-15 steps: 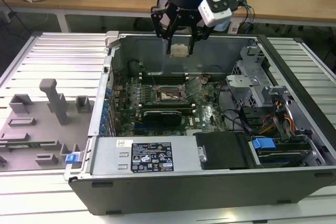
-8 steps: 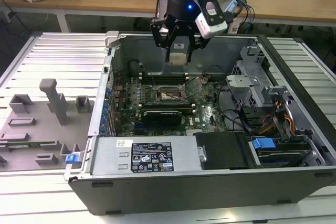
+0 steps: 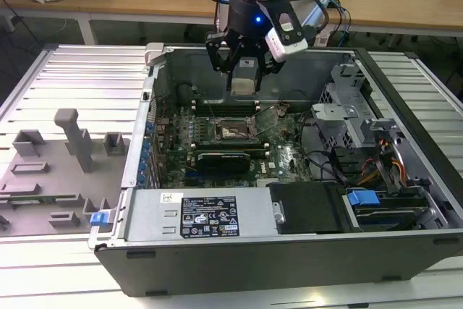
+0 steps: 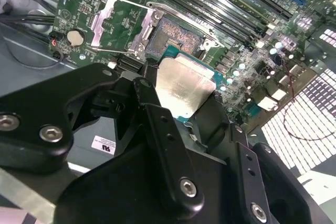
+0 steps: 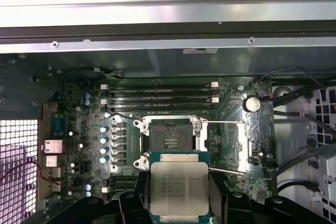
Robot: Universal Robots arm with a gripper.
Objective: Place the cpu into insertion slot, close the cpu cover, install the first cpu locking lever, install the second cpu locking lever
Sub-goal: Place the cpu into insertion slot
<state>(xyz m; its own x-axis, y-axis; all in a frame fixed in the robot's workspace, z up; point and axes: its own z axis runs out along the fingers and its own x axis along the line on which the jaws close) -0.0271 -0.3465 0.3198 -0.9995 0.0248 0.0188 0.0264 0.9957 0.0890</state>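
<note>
1. Pincer closed on the small flat square cpu with its silver-grey metal top, gripped at opposite edges.
2. Cpu hangs unseated; the open square socket lies below the pincer.
3. Thin silvery cpu cover stands open beside the socket.

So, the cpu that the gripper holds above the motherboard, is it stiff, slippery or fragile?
Probably stiff: the cpu is a flat plate with a metal top and shows no bend in the gripper. Its smooth shiny top may be slippery. Thin and held by its edges, it could tilt.
</note>
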